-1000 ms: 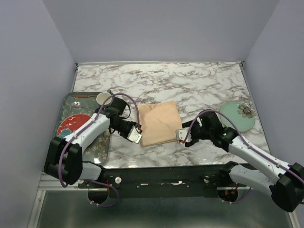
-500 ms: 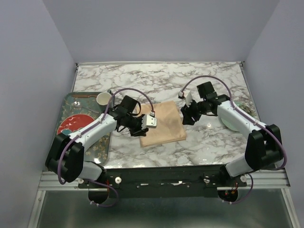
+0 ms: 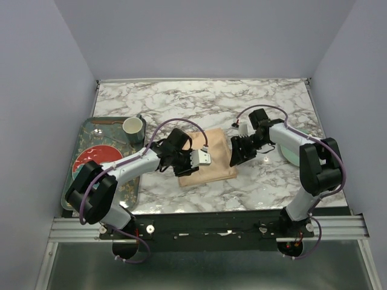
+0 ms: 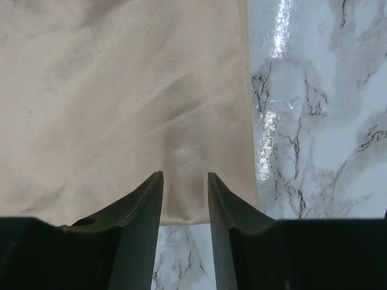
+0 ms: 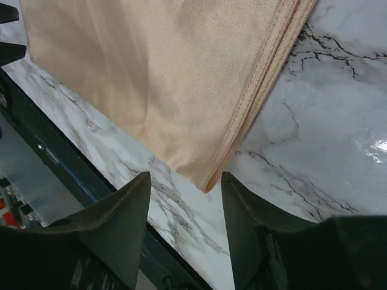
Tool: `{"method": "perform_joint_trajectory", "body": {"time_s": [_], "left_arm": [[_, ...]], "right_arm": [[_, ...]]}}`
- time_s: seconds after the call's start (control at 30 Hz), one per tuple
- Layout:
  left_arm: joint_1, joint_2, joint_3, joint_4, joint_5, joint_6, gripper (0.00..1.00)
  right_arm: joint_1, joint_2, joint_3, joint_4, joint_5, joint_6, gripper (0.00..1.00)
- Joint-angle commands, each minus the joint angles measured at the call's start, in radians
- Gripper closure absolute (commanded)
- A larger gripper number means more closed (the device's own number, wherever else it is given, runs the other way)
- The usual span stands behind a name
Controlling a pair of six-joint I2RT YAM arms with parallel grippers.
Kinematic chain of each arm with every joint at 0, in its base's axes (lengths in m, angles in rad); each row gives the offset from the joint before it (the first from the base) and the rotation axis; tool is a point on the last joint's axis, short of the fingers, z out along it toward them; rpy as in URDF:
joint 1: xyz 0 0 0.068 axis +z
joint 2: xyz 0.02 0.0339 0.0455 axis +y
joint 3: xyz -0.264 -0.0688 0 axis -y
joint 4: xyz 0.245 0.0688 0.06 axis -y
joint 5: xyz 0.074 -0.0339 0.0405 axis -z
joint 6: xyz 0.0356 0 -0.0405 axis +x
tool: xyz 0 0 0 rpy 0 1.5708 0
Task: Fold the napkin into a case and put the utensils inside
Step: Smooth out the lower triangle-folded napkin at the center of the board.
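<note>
The peach-orange napkin (image 3: 211, 160) lies folded in a layered, roughly square shape mid-table. My left gripper (image 3: 181, 164) stands at its left side. In the left wrist view this gripper (image 4: 185, 181) is open, its fingertips (image 4: 155, 184) down at the edge of the napkin (image 4: 121, 90), close to a corner, and the cloth lies flat in the gap. My right gripper (image 3: 235, 157) is at the right side. It (image 5: 184, 178) is open too, straddling the hemmed near corner of the napkin (image 5: 169, 78) without pinching it. No narrow case shows clearly, but a brown-handled utensil lies on the tray.
A dark green patterned tray (image 3: 130, 187) sits at the left with a red plate (image 3: 94, 160) and a cup (image 3: 133, 127) on it. A pale green plate (image 3: 296, 154) lies at the right, partly behind my right arm. The table's front edge is close to the napkin's near corners.
My right arm turned at the napkin's right side and settled over its near corner. My left gripper slid right onto the cloth's left edge.
</note>
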Motion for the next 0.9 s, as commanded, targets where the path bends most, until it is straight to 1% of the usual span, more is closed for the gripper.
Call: {"method": "perform_joint_trajectory", "body": {"time_s": [0.0,0.27,0.37,0.4,0.47,0.5,0.57,0.6,0.67,0.7,0.87], "left_arm": [[-0.006,-0.020,-0.013,0.024,-0.045,-0.030,0.56],[-0.005,-0.032,-0.013,0.038,-0.075,-0.050,0.56],[-0.005,-0.046,-0.009,0.047,-0.088,-0.067,0.56],[-0.005,-0.055,-0.007,0.049,-0.088,-0.075,0.56],[-0.003,-0.063,-0.007,0.049,-0.087,-0.087,0.56],[-0.003,-0.071,-0.007,0.049,-0.087,-0.095,0.56],[-0.003,-0.078,-0.010,0.046,-0.090,-0.103,0.56],[-0.003,-0.086,-0.012,0.047,-0.094,-0.106,0.56],[-0.003,-0.092,-0.018,0.046,-0.102,-0.112,0.56],[-0.003,-0.097,-0.019,0.046,-0.104,-0.113,0.56],[0.002,-0.107,-0.036,0.040,-0.104,-0.126,0.56]], "right_arm": [[-0.002,0.029,-0.001,-0.005,0.011,0.077,0.42],[-0.002,0.081,-0.021,-0.015,0.025,0.098,0.44],[0.000,0.089,-0.024,-0.013,0.029,0.097,0.50],[-0.002,0.084,-0.024,-0.013,0.028,0.097,0.56],[-0.002,0.075,-0.024,-0.015,0.025,0.094,0.62],[-0.002,0.069,-0.016,-0.021,0.017,0.091,0.69],[-0.002,0.052,-0.003,-0.036,0.005,0.087,0.74],[0.000,0.042,0.000,-0.048,-0.013,0.090,0.84],[0.000,0.011,-0.003,-0.055,-0.032,0.104,0.90],[0.003,0.003,-0.003,-0.065,-0.053,0.103,0.99],[0.003,-0.014,-0.018,-0.088,-0.084,0.153,0.99]]}}
